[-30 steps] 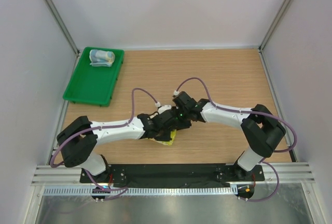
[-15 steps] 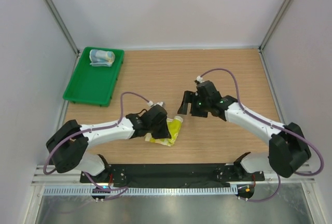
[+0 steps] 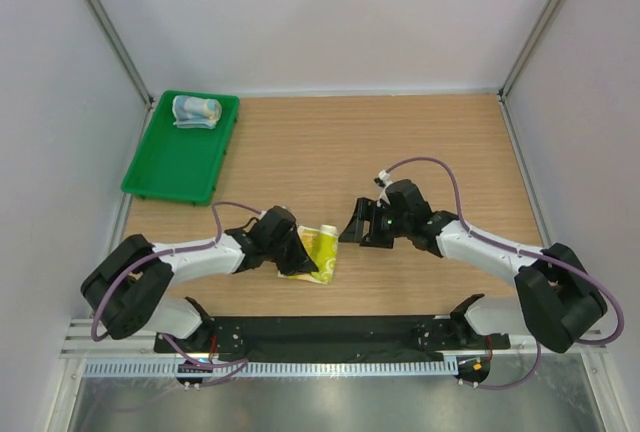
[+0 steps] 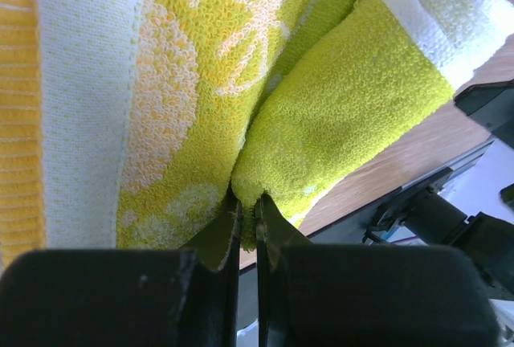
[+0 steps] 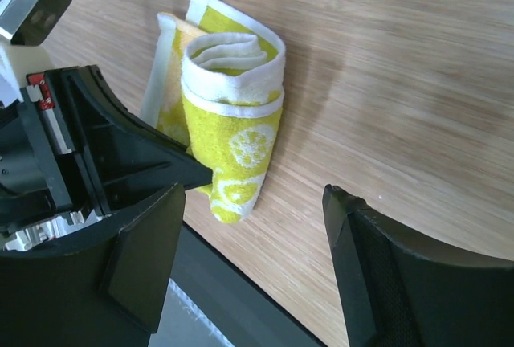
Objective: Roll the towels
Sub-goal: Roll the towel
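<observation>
The yellow-green towel with orange and white spots lies partly rolled on the wooden table near the front edge. In the right wrist view the towel shows as a roll with a flat flap under it. My left gripper is shut on a fold of the towel at its left side; the fold sits pinched between the jaws. My right gripper is open and empty, just right of the towel and apart from it. The light blue towel lies rolled in the green tray.
The green tray stands at the back left of the table. The black base rail runs along the near edge, close to the towel. Grey walls enclose the table on three sides.
Both grippers were together over the towel. My right gripper has let go and pulled back to the right, open. My left arm has drawn back left and nearer, still holding the towel.
</observation>
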Available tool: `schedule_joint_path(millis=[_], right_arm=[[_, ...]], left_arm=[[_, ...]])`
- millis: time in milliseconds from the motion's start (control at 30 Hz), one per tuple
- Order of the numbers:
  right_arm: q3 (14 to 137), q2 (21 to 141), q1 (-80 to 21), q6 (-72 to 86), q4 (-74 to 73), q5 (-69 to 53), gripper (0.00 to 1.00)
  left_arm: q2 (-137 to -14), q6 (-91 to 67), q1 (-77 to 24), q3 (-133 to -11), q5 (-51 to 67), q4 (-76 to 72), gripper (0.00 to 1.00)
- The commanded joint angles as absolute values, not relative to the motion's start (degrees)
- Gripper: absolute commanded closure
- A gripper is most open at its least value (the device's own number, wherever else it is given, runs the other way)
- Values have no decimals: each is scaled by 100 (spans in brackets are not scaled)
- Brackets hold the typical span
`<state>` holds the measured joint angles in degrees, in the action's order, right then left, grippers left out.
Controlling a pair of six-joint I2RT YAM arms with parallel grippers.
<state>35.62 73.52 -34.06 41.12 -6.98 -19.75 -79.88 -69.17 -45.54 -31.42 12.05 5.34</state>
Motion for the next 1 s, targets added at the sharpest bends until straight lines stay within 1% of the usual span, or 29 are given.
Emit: schedule_joint_path(millis=[0, 267, 367, 467, 500, 533, 600, 633, 667, 700, 733, 800, 833, 900, 933, 967], right_arm=[[3384, 7470, -3542, 4280, 412, -2381, 24], [3208, 8296, -3753, 4210, 1370, -2443, 28], [3225, 8857, -3805, 4236, 1669, -2443, 30], [3226, 9122, -3893, 4280, 1950, -2417, 36], [3234, 9245, -3911, 4315, 2012, -2408, 39], [3234, 9290, -3955, 4333, 2100, -2356, 48], [3252, 9360, -4008, 4359, 2136, -2294, 57], [3252, 9395, -4017, 4368, 2136, -2277, 64], [3252, 9387, -4017, 4377, 2127, -2233, 68], [3261, 9378, -4025, 4360, 2083, -2206, 70], [3278, 9308, -4025, 4333, 2013, -2163, 73], [3383, 9229, -4025, 4281, 1671, -2013, 75], [3419, 9142, -4017, 4219, 1409, -1969, 75], [3559, 9062, -4025, 4175, 1153, -1837, 75], [3612, 9044, -4034, 4149, 882, -1811, 75], [3682, 9009, -4025, 4131, 731, -1784, 75]], left_arm=[[-8121, -7110, -4483, -3085, 1362, 422, 100], [-8235, -7084, -4465, -3111, 1318, 554, 100], [-8244, -7032, -4447, -3111, 1318, 589, 100], [-8297, -7014, -4456, -3129, 1301, 624, 100], [-8297, -6970, -4456, -3146, 1309, 633, 100], [-8323, -6952, -4447, -3138, 1301, 650, 100], [-8323, -6830, -4447, -3181, 1240, 685, 100], [-8306, -6760, -4465, -3216, 1170, 746, 99], [-8227, -6663, -4491, -3286, 1038, 860, 93], [-8157, -6427, -4604, -3383, 654, 1305, 85], [-8087, -6329, -4666, -3619, 381, 1553, 72], [-7911, -6136, -4850, -3840, 36, 2219, 63], [-7867, -5961, -4921, -4076, -461, 2398, 57], [-7831, -5819, -5097, -4375, -999, 2845, 53], [-7866, -5697, -5385, -4551, -1576, 3370, 50], [-7901, -5661, -5509, -4909, -1887, 3592, 50]])
